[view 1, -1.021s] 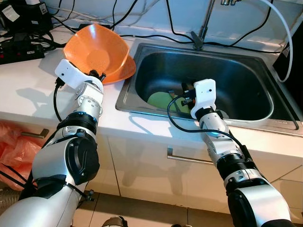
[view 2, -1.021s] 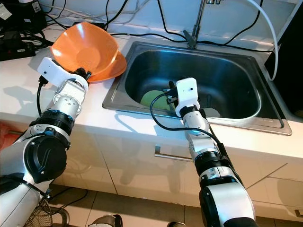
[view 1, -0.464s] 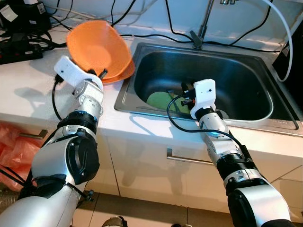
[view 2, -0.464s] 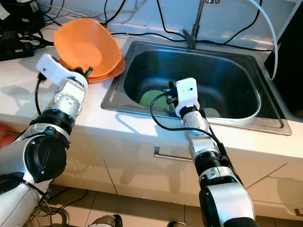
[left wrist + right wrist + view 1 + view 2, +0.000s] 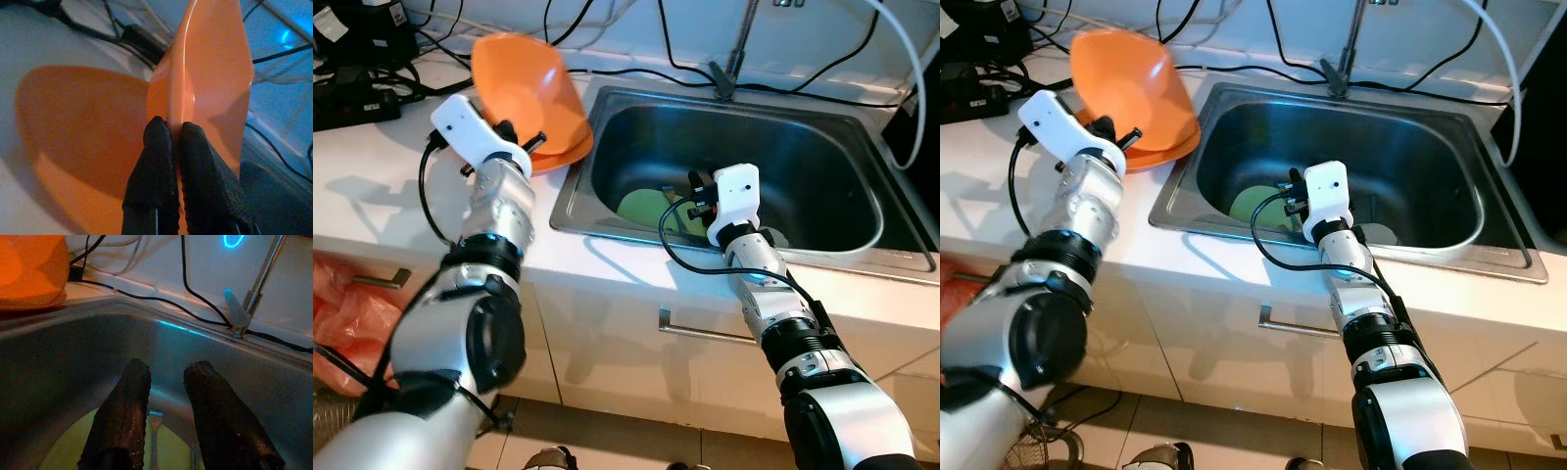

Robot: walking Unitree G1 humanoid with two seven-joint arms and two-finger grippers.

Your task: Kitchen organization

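Note:
My left gripper (image 5: 173,132) is shut on the rim of an orange bowl (image 5: 521,78), held tilted up on edge above a second orange dish (image 5: 570,149) lying on the white counter left of the sink. A steel sink (image 5: 822,157) holds a pale green plate (image 5: 641,206) with cutlery (image 5: 155,431) on it. My right gripper (image 5: 166,377) hangs open over the sink, well above the green plate.
Black cables and a power strip (image 5: 352,103) lie along the back of the white counter (image 5: 382,186). A faucet stem (image 5: 739,44) rises behind the sink. An orange plastic bag (image 5: 347,304) hangs below the counter at left, by the drawer handle.
The left gripper has raised and tipped the orange bowl more upright, off the dish beneath it. The right arm has stayed still.

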